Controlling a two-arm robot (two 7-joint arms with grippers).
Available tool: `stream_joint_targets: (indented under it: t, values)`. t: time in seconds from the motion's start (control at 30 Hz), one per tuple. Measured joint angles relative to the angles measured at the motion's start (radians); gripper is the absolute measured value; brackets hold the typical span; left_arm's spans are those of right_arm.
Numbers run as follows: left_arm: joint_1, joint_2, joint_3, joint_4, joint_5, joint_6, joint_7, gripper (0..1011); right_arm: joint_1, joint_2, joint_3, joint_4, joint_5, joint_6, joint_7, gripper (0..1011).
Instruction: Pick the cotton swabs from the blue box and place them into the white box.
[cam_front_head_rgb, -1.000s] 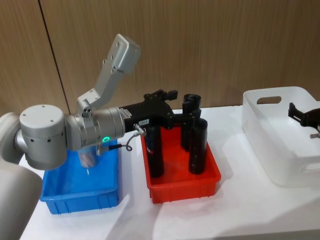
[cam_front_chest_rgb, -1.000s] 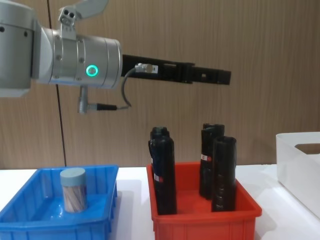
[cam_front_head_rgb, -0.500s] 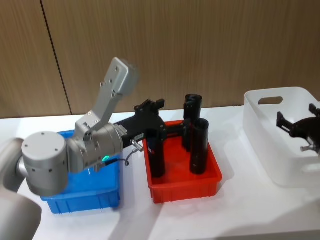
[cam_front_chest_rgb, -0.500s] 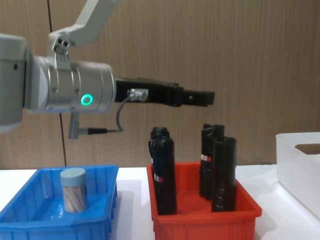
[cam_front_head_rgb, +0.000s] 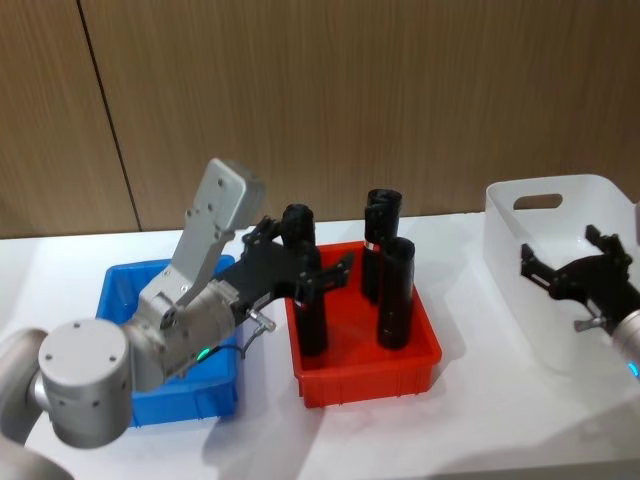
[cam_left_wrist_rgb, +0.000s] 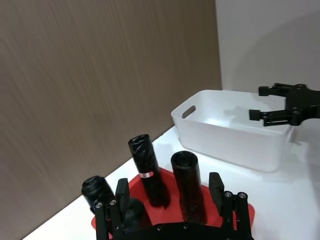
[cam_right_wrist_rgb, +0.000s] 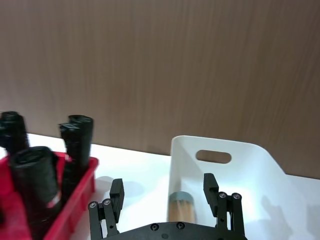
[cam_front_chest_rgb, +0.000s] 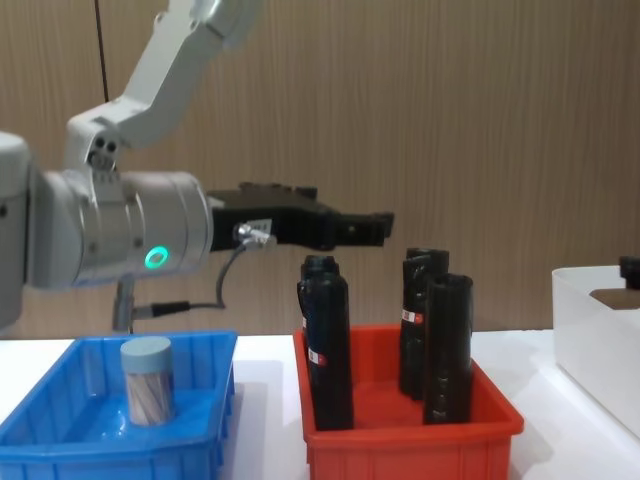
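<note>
Blue box (cam_front_head_rgb: 190, 400) part-hidden behind left arm (cam_front_head_rgb: 205, 225), head view.

From the head camera, my left arm (cam_front_head_rgb: 210, 215) covers most of the blue box (cam_front_head_rgb: 205, 398), so I can't see inside it. The chest view cuts the white box (cam_front_chest_rgb: 590, 320) off at its right edge. On the right wrist camera, the cotton swab jar (cam_right_wrist_rgb: 181, 202) is half hidden behind the right gripper (cam_right_wrist_rgb: 163, 182).

Swab jar (cam_front_chest_rgb: 147, 385) in leftmost bin (cam_front_chest_rgb: 100, 462)
</note>
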Motion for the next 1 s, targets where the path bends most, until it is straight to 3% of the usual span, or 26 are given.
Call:
stream_joint_targets:
  t: [0.67,1.0]
  values:
    - [0.160,0.052,0.027,-0.112,0.040,-0.124,0.272,1004,-0.186,0.007,-0.051,-0.260,0.048,0.019,-0.024,1002]
    - [0.217,0.070,0.036,-0.152,0.054,-0.168,0.370,1004,-0.263,0.010,-0.071,-0.366,0.067,0.026,-0.034,1002]
